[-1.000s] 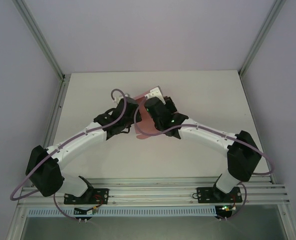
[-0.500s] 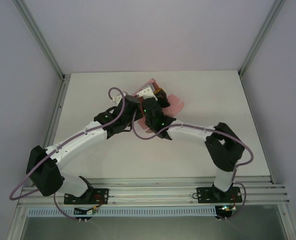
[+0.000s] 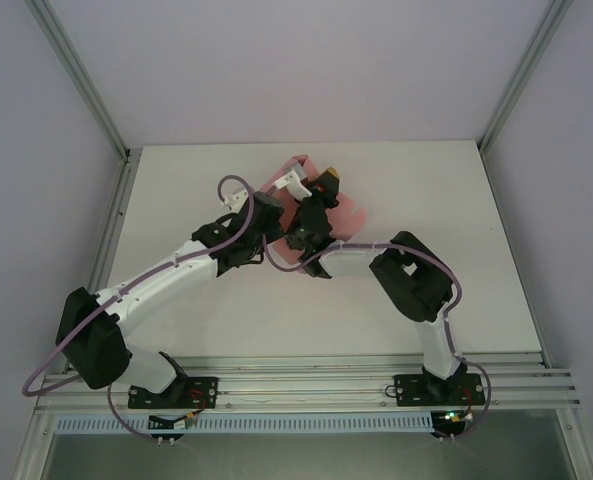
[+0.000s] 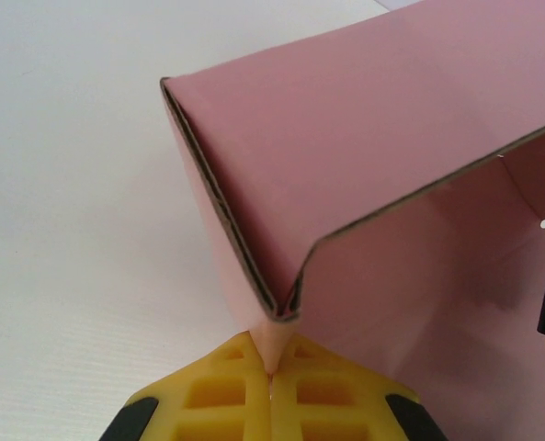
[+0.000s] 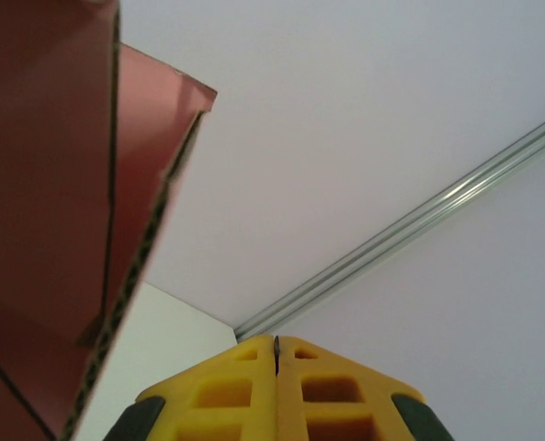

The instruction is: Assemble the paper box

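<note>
Paper box (image 4: 391, 138) grasped by left pincer (image 4: 270, 372) — right pincer (image 5: 276, 354) clenched, elbow (image 3: 413, 278) tucked closer.

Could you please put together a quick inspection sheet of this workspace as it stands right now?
Surface: white table, no marks seen.
Job's things: paper box, pink card, partly folded, its panels bent but not closed.
Clutter: nothing seen.
Grippers: left tool shut on an edge of the paper box; right tool shut with nothing between its fingers, the card beside it.
Cables: purple cable loops up at the left wrist; another runs along the right arm.
Surroundings: aluminium frame post, pale walls, mounting rail at the near edge.
</note>
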